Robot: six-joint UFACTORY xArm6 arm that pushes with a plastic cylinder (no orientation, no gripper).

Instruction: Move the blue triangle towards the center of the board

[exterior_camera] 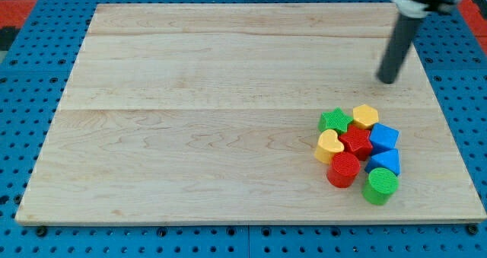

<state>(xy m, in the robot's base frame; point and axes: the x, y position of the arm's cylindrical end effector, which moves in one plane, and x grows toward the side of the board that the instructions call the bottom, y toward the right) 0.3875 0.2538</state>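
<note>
The blue triangle (384,161) sits near right, packed among other blocks. Our tip (389,81), a bare rod without jaws, stands clear, farther back. We judge approach underway; next, circle right, push left.

Blue triangle (385,161) — hemmed leftward by blocks

Pale wood-grain surface (190,113); blue triangle (385,162), blue cube (383,136), red star (356,141), red cylinder (343,169), green star (334,121), green cylinder (380,185), yellow heart (329,145), yellow hexagon (366,116); dark rod.
</note>
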